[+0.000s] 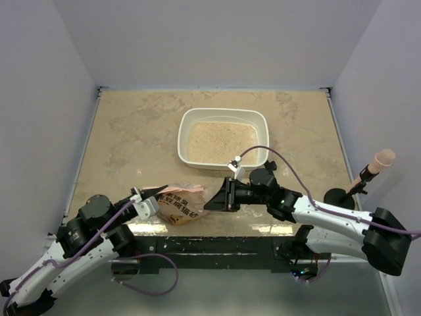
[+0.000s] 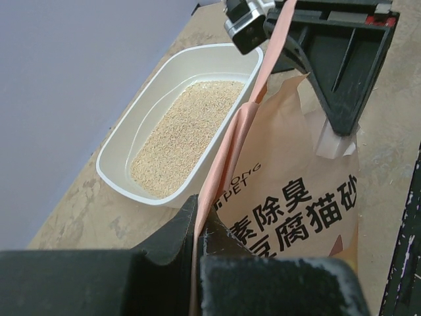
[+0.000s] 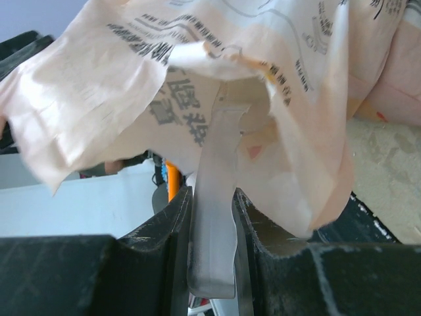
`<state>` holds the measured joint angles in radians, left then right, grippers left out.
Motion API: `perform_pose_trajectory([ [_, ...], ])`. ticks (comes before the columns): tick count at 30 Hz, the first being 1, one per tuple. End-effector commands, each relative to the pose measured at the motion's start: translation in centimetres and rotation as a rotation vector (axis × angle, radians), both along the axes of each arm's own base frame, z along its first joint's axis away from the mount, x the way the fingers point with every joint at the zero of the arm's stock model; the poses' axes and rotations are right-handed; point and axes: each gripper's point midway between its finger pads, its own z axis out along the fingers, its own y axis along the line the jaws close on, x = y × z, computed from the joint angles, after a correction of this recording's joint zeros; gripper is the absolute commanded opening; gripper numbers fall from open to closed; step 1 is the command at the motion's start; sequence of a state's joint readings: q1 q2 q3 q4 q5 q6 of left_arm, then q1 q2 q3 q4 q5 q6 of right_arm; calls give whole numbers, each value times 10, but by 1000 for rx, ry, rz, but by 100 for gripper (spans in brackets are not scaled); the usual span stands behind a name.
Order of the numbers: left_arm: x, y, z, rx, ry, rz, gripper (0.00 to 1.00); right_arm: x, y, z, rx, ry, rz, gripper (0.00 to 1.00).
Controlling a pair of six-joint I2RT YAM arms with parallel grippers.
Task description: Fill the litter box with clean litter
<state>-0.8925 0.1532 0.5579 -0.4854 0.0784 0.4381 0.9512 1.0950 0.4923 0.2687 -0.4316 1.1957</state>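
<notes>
The white litter box [image 1: 223, 112] stands mid-table with a bed of pale clean litter [image 1: 220, 141] in it; the left wrist view shows the same litter box [image 2: 141, 112] and litter [image 2: 184, 135]. In front of it, the orange-pink printed bag [image 1: 181, 205] hangs between both grippers. My left gripper [image 1: 158, 191] is shut on the bag's thin edge [image 2: 227, 155]. My right gripper [image 1: 212, 201] is at the bag's other side, shut on a flat white plastic handle [image 3: 214, 230] that runs up into the crumpled bag [image 3: 131, 85]. What is at the handle's far end is hidden.
A black stand [image 1: 339, 196] with a slanted pinkish-beige handle [image 1: 380, 160] sits at the right edge. Grey walls enclose the table on three sides. A black strip [image 1: 210, 247] runs along the near edge between the arm bases.
</notes>
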Motion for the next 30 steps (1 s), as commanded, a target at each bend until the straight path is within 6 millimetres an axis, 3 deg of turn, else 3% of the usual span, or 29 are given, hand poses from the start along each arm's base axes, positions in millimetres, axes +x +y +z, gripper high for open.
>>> perform_pose_trajectory([
  [1,-1,-9,30,-88,-65,-32,0,-11,-12,27,70,-22,-10,0],
  [6,0,-8,29,-86,-61,-28,0,-15,-24,33,105,-20,-42,0],
  [7,0,-8,31,-89,-64,-28,0,-17,-27,25,101,-6,-48,0],
  [11,0,-7,32,-95,-66,-25,0,-17,-39,34,186,-7,-106,0],
  [17,0,-7,33,-101,-70,-21,0,-17,-52,24,184,20,-162,0],
  [30,3,-4,33,-106,-68,2,0,-16,-93,32,241,89,-344,0],
])
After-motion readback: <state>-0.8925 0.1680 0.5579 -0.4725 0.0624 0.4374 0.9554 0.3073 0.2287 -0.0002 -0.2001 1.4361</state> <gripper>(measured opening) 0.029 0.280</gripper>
